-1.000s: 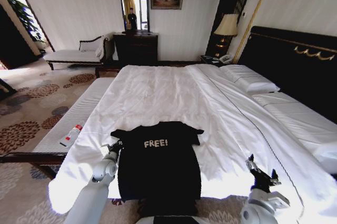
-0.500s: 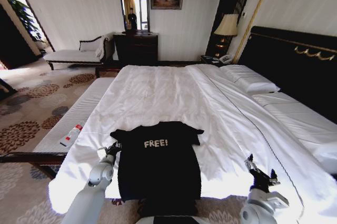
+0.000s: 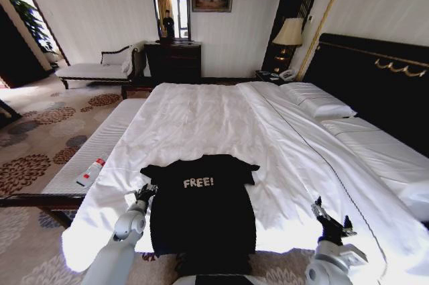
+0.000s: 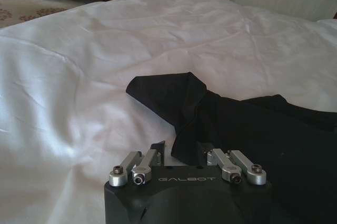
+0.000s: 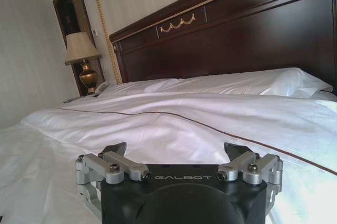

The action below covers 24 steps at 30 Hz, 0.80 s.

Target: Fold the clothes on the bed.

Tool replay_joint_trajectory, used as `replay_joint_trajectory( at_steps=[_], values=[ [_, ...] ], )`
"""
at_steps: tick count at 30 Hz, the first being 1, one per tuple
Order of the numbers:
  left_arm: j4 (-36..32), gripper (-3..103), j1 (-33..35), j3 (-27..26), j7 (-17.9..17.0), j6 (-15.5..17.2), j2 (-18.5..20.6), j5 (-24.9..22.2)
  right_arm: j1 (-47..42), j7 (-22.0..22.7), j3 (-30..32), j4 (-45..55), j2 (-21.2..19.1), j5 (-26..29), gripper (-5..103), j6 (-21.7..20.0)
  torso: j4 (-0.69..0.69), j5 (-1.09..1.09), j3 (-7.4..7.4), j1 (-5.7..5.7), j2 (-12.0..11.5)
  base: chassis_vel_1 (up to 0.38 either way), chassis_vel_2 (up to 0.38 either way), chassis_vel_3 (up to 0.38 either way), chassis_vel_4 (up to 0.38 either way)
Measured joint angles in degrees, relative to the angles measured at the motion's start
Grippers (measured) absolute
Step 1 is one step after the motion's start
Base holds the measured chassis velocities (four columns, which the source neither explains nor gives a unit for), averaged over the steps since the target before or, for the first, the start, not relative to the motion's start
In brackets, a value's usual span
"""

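T-shirt point(image 3: 201, 208): black, spread flat chest-up at the near edge of the bed point(image 3: 201, 121).
Left pincer point(image 4: 181, 150): at the left sleeve point(image 4: 168, 95), fingers parted around the fabric edge, probably not clamped yet.
Doing it well: I should pinch the sleeve only (not the sheet) and lift before carrying it across.
Right pincer point(image 3: 330, 216): open, empty, hovering over white bedding well apart.
Writing: "FREE!" point(image 3: 198, 182) on the chest; "GALBOT" on my pincer bodies.

Bare white bed point(image 3: 201, 117) lies open beyond the T-shirt point(image 3: 201, 211); pillows point(image 3: 318, 100) crowd the headboard point(image 3: 375, 77).
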Motion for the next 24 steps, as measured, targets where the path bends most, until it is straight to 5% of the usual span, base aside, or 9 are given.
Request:
replay_joint_trajectory(
  at_steps=[6, 10, 24],
  values=[
    [0.18, 11, -0.33, 0.1, -0.03, -0.02, -0.06, -0.01, 0.53, 0.06, -0.04, -0.69, 0.0, -0.03, 100, 0.0, 0.0, 0.0, 0.0, 0.0, 0.0, 0.0, 0.0, 0.0, 0.0],
    [0.18, 3, -0.44, 0.02, -0.04, -0.02, -0.03, -0.08, 0.88, 0.08, -0.06, -1.13, -0.01, -0.03, 100, 0.01, 0.0, 0.0, 0.0, 0.0, 0.0, 0.0, 0.0, 0.0, 0.0],
    [-6.14, 0, 6.86, -3.49, -0.98, -1.2, 1.9, 1.2, 2.4, 0.17, -0.24, -3.02, -0.48, 0.05, 100, -0.02, 0.02, 0.0, 0.0, 0.0, 0.0, 0.0, 0.0, 0.0, 0.0]
  ],
)
